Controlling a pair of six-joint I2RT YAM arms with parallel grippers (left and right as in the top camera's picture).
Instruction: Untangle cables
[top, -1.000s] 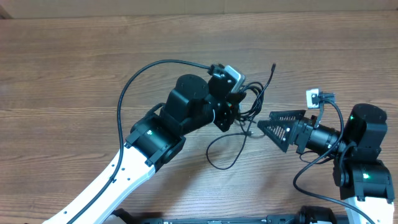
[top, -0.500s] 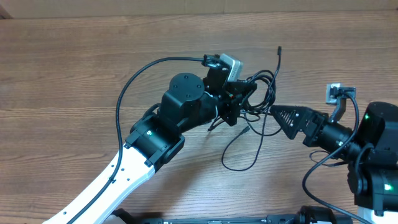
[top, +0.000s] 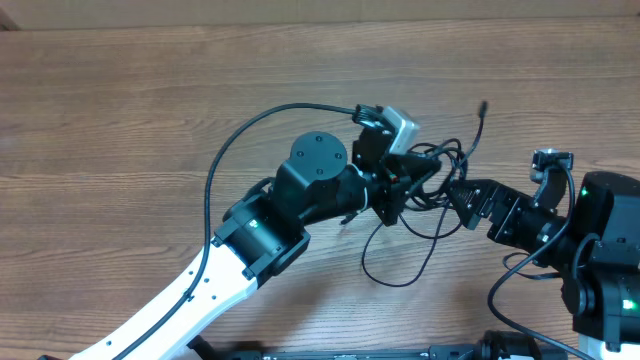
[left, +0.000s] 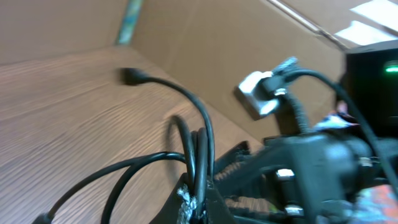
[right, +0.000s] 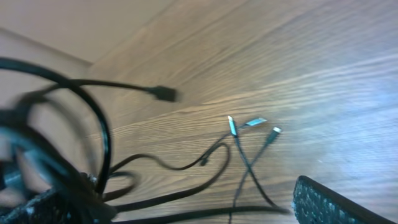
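Note:
The thin black cables (top: 440, 160) form a tangled bunch at the table's centre right. One loop (top: 400, 275) hangs towards the front, and one plug end (top: 483, 106) sticks up at the back. My left gripper (top: 405, 185) is shut on several strands of the bunch, which the left wrist view (left: 199, 202) shows pinched between the jaws, with the cables (left: 199, 124) rising out of them. My right gripper (top: 462, 192) is just right of the bunch and open. In the right wrist view (right: 180, 199) strands (right: 186, 165) run across the gap and metal tips (right: 245, 123) hang above the wood.
The wooden table (top: 120, 110) stretches left and back. A thick black robot cable (top: 240, 135) arcs over the left arm. A cardboard wall (left: 205, 43) stands behind the table. The right arm's base (top: 605, 260) is at the right edge.
Both arms have moved right. My left gripper carried the cable bunch to the right, and the loose plug end shifted right with it. My right gripper backed off to the right.

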